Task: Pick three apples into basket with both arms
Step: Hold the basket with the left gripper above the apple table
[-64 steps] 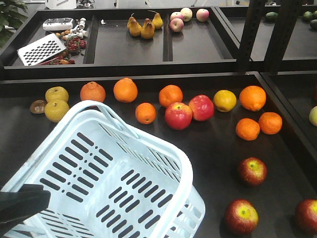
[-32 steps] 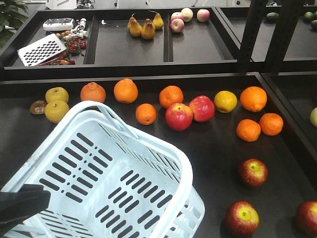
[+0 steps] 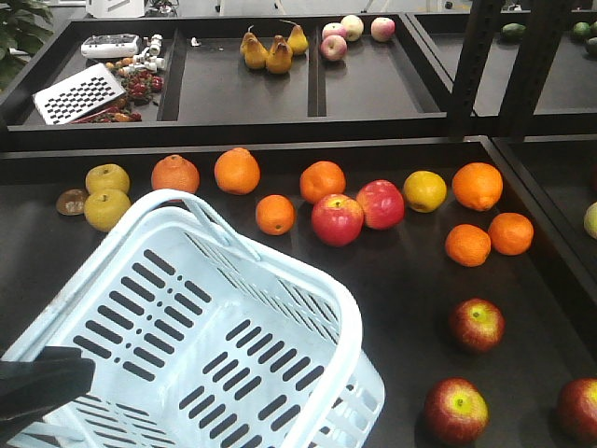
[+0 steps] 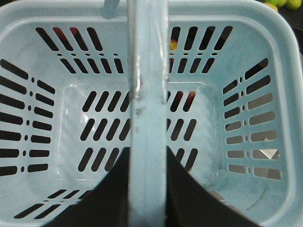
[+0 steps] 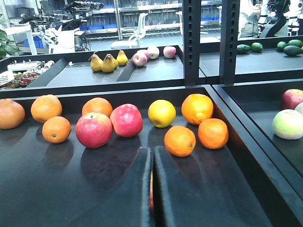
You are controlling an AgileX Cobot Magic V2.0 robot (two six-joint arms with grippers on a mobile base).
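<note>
The apples (image 3: 477, 324) lie on the dark shelf surface (image 3: 401, 280) at the lower right of the front view. The second apple (image 3: 455, 409) is nearer the camera. The third apple (image 3: 580, 408) is cut by the right edge. All three lie apart from each other and well apart from the basket (image 3: 356, 341).

The basket occupies the lower left of the front view. It is tilted, with its open top facing the camera. The left gripper (image 3: 37, 383) shows only as a black shape at the basket's near corner.

Beyond the basket, two brighter red apples (image 3: 336, 218) touch each other. Oranges (image 3: 274, 213) lie on both sides of them. A yellow fruit (image 3: 424, 190) lies to their right. Two more oranges (image 3: 466, 244) lie between this row and the dark apples. Pears (image 3: 270, 51) lie on the rear shelf.

The left wrist view looks down into the basket (image 4: 279, 56). The left gripper (image 4: 147, 151) has its fingers (image 4: 109, 198) pinching the hoop handle (image 4: 147, 85) from both sides.

The right wrist view looks low across the shelf. The right gripper (image 5: 151, 189) has its fingers pressed together, with only a thin slit between them. A reddish sliver shows in the slit; what it is cannot be determined. This view shows the brighter red apples (image 5: 93, 130) and the oranges (image 5: 180, 141), but not the three dark apples.
</note>
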